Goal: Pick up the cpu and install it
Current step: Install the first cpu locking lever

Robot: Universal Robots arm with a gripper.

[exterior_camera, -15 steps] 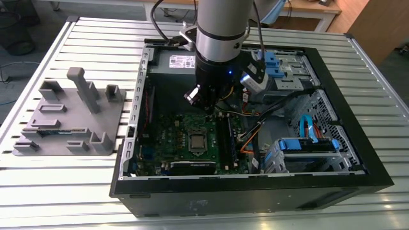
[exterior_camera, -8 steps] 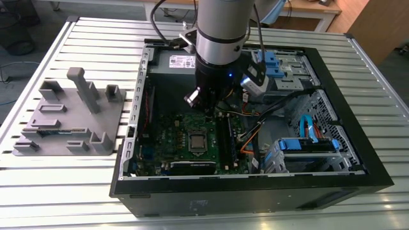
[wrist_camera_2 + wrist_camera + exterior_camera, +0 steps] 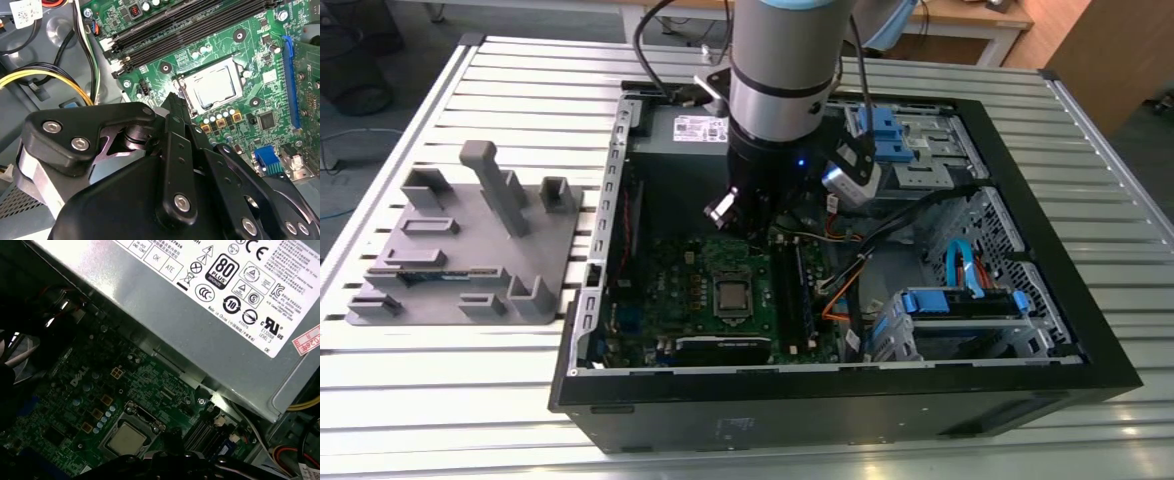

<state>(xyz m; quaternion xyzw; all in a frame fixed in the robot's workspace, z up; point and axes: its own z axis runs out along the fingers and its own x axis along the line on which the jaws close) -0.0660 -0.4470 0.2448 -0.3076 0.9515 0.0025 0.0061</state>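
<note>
Cpu (image 3: pixel 214 86), flat silvery square with a darker rim, sits in the motherboard (image 3: pixel 260 60) socket just beyond the jaws; jaws' state: shut, empty.

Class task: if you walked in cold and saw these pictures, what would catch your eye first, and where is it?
The silvery cpu already sits in its socket on the green motherboard inside the open computer case. The arm's end effector hangs just above the board, below the grey power supply.

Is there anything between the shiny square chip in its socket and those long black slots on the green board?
Just bare green motherboard with small round capacitors, in the second wrist view, between the cpu and the memory slots.
</note>
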